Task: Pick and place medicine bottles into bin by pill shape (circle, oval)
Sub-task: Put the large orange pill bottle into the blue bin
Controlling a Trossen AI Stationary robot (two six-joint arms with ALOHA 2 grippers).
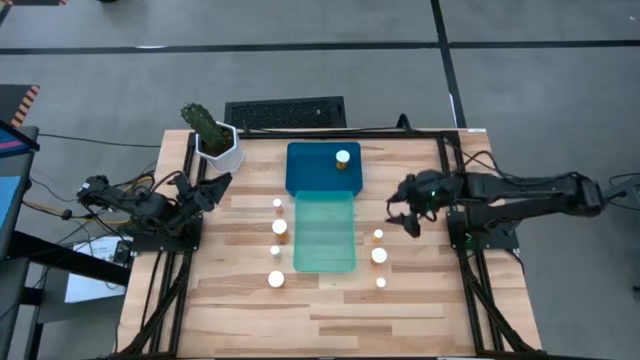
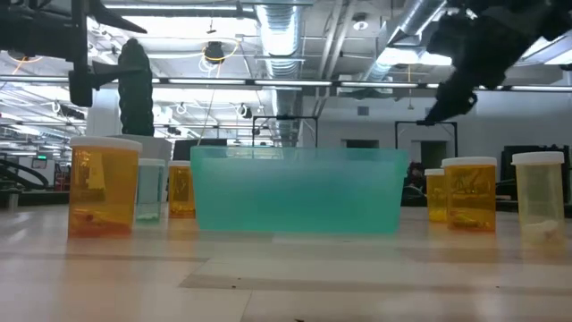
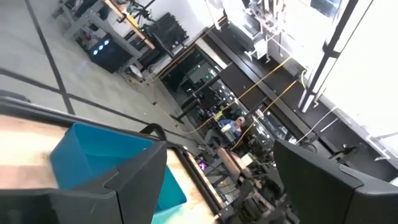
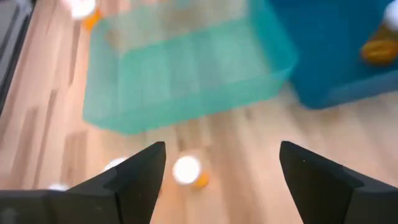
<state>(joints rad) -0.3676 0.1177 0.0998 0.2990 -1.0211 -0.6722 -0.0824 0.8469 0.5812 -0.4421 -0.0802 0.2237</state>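
- High view: 8 bottles in all. 1 bottle (image 1: pixel 343 158) sits in the blue bin (image 1: pixel 305 175) near the table's (image 1: pixel 420 320) far edge; teal bin (image 1: pixel 324 240) touches it on the near side and holds nothing.
- 4 bottles (image 1: pixel 279 227) in a column left of the teal bin, 3 bottles (image 1: pixel 379 256) to its right.
- Right gripper (image 1: pixel 404 212) hovers above the table, just beyond the right 3, jaws apart, nothing held.
- Right wrist view: a white-capped bottle (image 4: pixel 186 170) lies between its fingers (image 4: pixel 134 171), below them.
- Left gripper (image 1: pixel 218 184) at the left edge beside the plant pot (image 1: pixel 222 150), jaws apart, holding nothing.
- Low view shows the amber bottle walls; bin contents hidden there.
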